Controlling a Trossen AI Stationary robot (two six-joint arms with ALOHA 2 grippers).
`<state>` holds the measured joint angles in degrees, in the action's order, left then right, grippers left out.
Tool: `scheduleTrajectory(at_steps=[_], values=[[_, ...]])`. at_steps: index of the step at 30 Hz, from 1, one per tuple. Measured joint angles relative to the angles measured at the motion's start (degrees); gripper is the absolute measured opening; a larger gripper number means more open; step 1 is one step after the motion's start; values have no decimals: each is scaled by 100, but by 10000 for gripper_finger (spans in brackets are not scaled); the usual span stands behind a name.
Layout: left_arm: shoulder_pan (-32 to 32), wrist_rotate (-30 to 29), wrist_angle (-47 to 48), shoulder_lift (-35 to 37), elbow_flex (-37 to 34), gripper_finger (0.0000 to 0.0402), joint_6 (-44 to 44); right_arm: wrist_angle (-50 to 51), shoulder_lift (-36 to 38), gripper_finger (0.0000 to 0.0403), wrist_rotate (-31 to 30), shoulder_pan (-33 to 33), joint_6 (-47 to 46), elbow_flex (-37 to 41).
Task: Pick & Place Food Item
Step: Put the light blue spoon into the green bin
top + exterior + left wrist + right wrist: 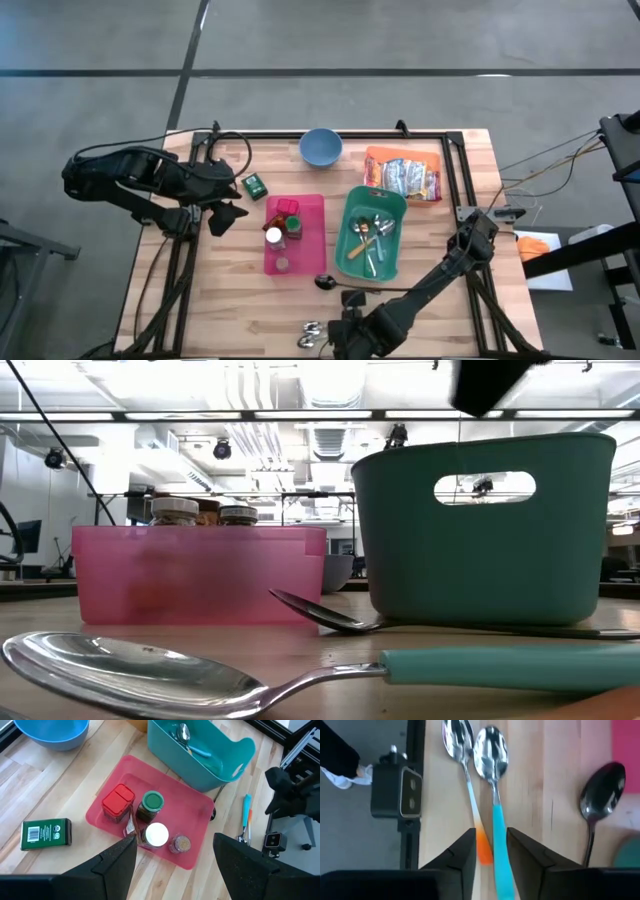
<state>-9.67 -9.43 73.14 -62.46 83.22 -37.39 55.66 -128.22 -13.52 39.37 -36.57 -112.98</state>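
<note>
Right hand narrowly parted, straddling the teal-handled spoon at the tabletop's near edge.
Grip contact hidden; the spoon's handle end is cut off; bowl shiny, beside an orange-handled spoon.

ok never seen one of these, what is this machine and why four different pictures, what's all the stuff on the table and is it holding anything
It is a robot with two dark arms at a wooden table, each ending in a two-finger claw. One camera looks down from above, one sits at table height, and one rides on each wrist.

On the table are a blue bowl, an orange tray of snack packets, a teal bin of cutlery, a pink tray of spice jars, a small green box and loose spoons.

The left claw hangs open beside the pink tray, holding nothing. The right claw is at the table's near edge, its fingers either side of a teal-handled spoon; a firm grip is not clear.
</note>
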Motion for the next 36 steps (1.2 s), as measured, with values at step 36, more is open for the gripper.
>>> scheduleTrajectory(at_steps=[36], values=[[-2, 3, 39, -13, -2, 262, -59, -1180, -64, 89, 130, -203, 738, 606]])
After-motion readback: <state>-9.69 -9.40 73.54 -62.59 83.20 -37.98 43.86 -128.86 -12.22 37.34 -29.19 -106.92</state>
